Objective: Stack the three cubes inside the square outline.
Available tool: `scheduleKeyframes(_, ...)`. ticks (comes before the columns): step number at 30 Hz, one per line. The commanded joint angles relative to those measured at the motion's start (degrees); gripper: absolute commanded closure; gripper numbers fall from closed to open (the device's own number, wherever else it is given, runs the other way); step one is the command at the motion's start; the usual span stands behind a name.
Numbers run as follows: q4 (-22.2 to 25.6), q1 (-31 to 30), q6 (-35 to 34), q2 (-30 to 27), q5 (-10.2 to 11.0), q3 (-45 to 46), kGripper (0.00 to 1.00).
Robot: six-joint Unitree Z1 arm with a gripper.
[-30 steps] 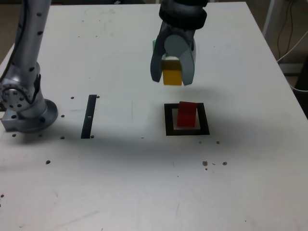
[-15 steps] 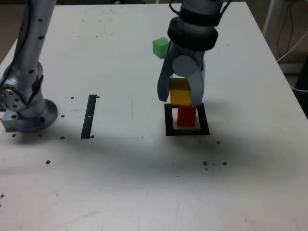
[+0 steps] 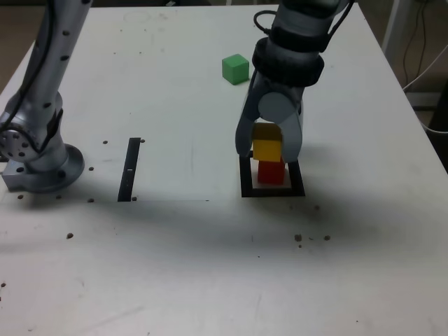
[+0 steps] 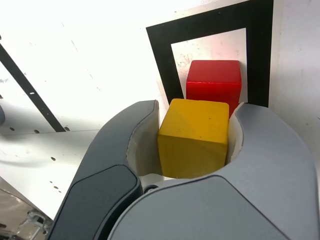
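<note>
My gripper (image 3: 269,148) (image 4: 194,131) is shut on the yellow cube (image 3: 267,148) (image 4: 195,137) and holds it right over the red cube (image 3: 271,172) (image 4: 214,80). I cannot tell whether the two cubes touch. The red cube stands inside the black square outline (image 3: 246,183) (image 4: 208,21), in its white centre. The green cube (image 3: 235,68) rests alone on the table farther back, toward the exterior view's left of my arm; it is out of the wrist view.
A narrow black strip (image 3: 130,169) (image 4: 21,85) lies on the white table (image 3: 175,266) toward the exterior view's left. The arm's grey base (image 3: 35,157) stands at the far left edge. Small dark specks dot the tabletop. Cables hang past the table's right edge.
The gripper has carried the yellow cube toward the camera and down, from above the table behind the outline to directly over the red cube. The green cube, partly hidden at first, is uncovered.
</note>
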Motion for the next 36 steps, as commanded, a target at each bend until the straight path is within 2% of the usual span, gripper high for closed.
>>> scheduleKeyframes(1,-0.34,0.04,0.18,0.74,-0.06,-0.33,0.65)
scheduleKeyframes(5,-0.72,0.07,0.32,1.10,0.00,-0.27,0.62)
scheduleKeyframes(7,-0.95,0.12,0.43,1.26,0.03,-0.18,0.57)
scheduleKeyframes(13,-2.41,0.46,1.69,1.40,0.02,0.46,0.15)
scheduleKeyframes(15,-2.77,0.58,1.97,1.30,0.02,0.90,0.07)
scheduleKeyframes(18,-3.04,0.82,1.99,1.11,0.02,1.64,0.03)
scheduleKeyframes(24,-3.30,1.19,2.00,0.14,0.37,2.65,0.03)
scheduleKeyframes(36,-0.16,4.14,2.46,-8.00,5.66,1.62,0.01)
